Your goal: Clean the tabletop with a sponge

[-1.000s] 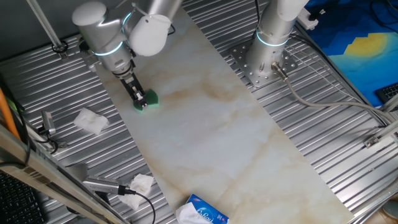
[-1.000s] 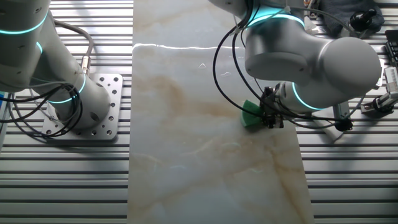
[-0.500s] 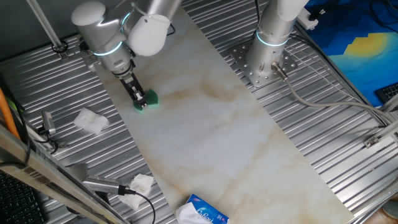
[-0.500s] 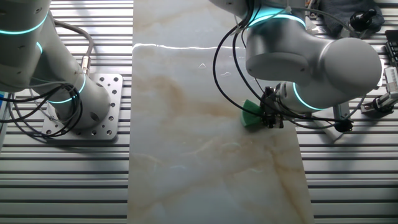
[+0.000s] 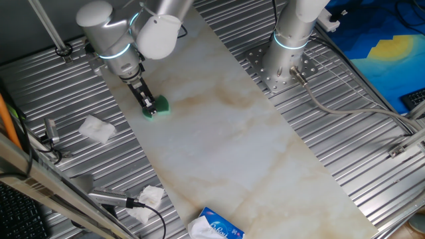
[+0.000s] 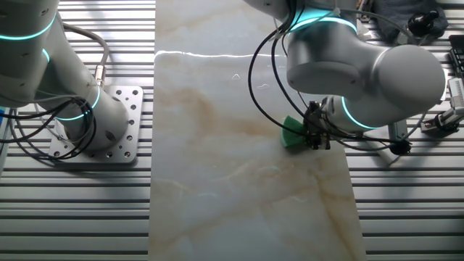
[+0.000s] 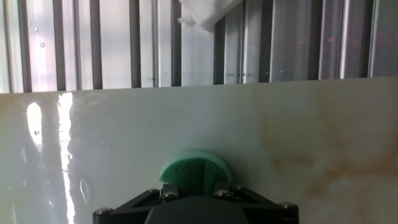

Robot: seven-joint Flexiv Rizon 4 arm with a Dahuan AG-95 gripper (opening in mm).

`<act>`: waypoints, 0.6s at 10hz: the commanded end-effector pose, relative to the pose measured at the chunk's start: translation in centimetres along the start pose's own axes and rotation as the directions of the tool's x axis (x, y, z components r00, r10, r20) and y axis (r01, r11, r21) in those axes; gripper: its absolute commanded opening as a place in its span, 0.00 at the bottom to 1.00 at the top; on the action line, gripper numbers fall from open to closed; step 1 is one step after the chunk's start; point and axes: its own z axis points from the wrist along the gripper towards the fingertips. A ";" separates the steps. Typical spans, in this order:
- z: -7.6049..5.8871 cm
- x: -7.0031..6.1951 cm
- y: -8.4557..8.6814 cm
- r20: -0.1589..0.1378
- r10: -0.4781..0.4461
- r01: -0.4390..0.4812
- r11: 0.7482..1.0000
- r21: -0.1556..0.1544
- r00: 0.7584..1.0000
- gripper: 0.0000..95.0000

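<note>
The gripper (image 5: 150, 106) is clamped on the green sponge (image 5: 158, 106), pressing it down onto the marble-look tabletop (image 5: 226, 139) close to the slab's edge, beside the ribbed metal surface (image 5: 73, 153). The arm holds the fingers steeply over the sponge, likely so its underside bears flat on the slab for wiping. In the hand view the sponge (image 7: 195, 173) bulges out from between the jaws, though whether it is fully squashed against the slab is hard to tell. Brownish stains (image 5: 219, 99) lie along the tabletop, some close to the sponge. A crumpled tissue (image 5: 97, 129) rests on the metal nearby, and a tissue pack (image 5: 216, 226) sits at the slab's edge.
</note>
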 end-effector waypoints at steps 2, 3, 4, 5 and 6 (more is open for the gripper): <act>0.0 0.1 0.0 0.004 0.010 -0.010 1.000 0.002 1.000 0.00; 0.1 0.3 0.3 0.004 0.016 -0.016 1.000 0.004 1.000 0.00; 0.3 0.6 0.7 0.009 0.020 -0.020 1.000 0.008 1.000 0.00; 0.5 0.8 1.1 0.015 0.025 -0.025 1.000 0.007 1.000 0.00; 0.5 0.9 1.5 0.016 0.031 -0.031 0.999 0.009 0.999 0.00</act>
